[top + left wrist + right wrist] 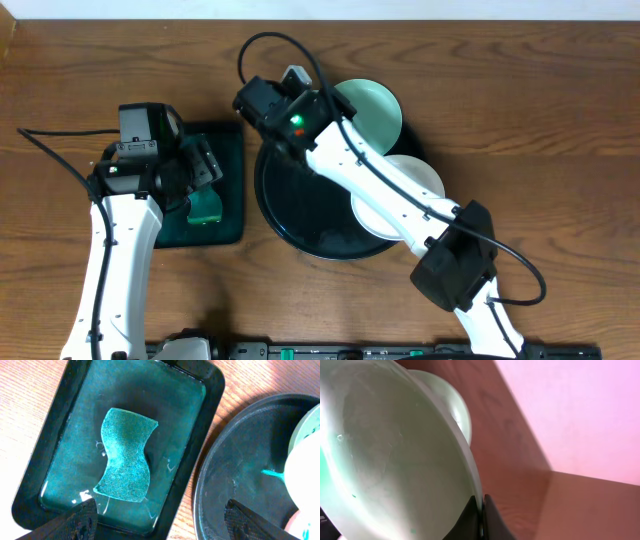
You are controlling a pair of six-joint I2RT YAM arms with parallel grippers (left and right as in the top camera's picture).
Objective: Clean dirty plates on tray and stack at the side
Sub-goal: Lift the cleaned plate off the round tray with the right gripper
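Note:
The round black tray point(290, 205) lies mid-table. My right gripper point(330, 100) is shut on the rim of a pale teal plate point(375, 110) at the tray's far edge. In the right wrist view this plate point(395, 460) fills the left side, tilted, with its rim pinched by the gripper point(482, 502). A second plate point(457, 410) shows behind it. A white plate point(415, 175) lies on the tray, partly under my right arm. My left gripper point(205, 165) hangs open above the sponge tray, holding nothing point(161, 505).
A rectangular dark tray point(210, 400) left of the round tray holds water and a green sponge point(125, 455). A thin green smear point(272, 474) marks the black tray beside a plate point(307, 475). Bare wooden table surrounds both trays.

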